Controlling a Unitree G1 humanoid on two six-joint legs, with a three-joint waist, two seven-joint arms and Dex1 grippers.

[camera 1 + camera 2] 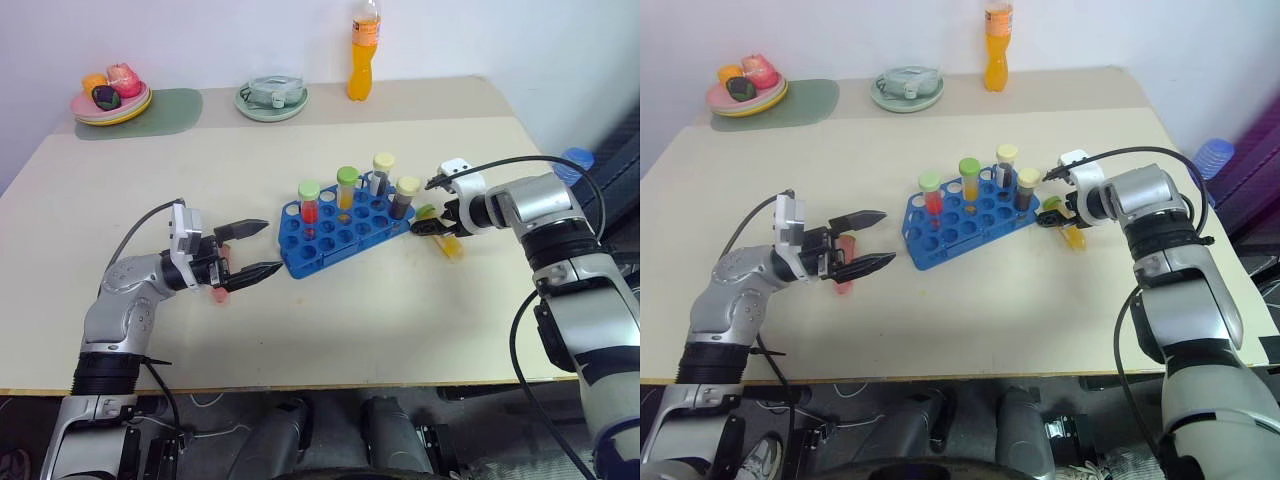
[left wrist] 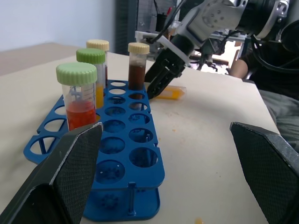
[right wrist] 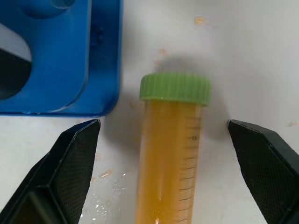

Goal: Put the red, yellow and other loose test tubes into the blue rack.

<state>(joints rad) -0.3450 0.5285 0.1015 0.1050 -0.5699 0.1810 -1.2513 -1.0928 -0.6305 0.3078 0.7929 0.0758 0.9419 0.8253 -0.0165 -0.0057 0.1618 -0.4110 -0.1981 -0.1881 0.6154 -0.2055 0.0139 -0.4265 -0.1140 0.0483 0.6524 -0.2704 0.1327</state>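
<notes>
Blue plastic forms the rack (image 1: 340, 232), which stands at the middle of the beige table (image 1: 420, 310). Four capped tubes stand upright in its holes: a red-filled tube with a green cap (image 1: 309, 203), a yellow-orange tube with a green cap (image 1: 346, 189), a grey-filled tube with a pale yellow cap (image 1: 381, 172), and a brown tube with a tan cap (image 1: 404, 197).

One loose yellow-orange tube with a green cap (image 3: 171, 140) lies flat on the table just beside the rack's right end, its cap toward the rack. Printed graduation marks run along its wall; the figures are too small to read.

Right gripper (image 3: 163, 154): jaws spread wide, straddling the lying tube without touching it, tips angled down at the table.

Left gripper (image 1: 250, 250): jaws spread wide, empty, pointing toward the rack's left end. A small pink object (image 1: 219, 294) lies on the table beneath it; its kind cannot be told.

An orange drink bottle (image 1: 364, 50) stands at the table's far edge; its label is unreadable. A plate of toy fruit (image 1: 110, 95) and a pale green dish (image 1: 270, 97) sit along the same edge.
</notes>
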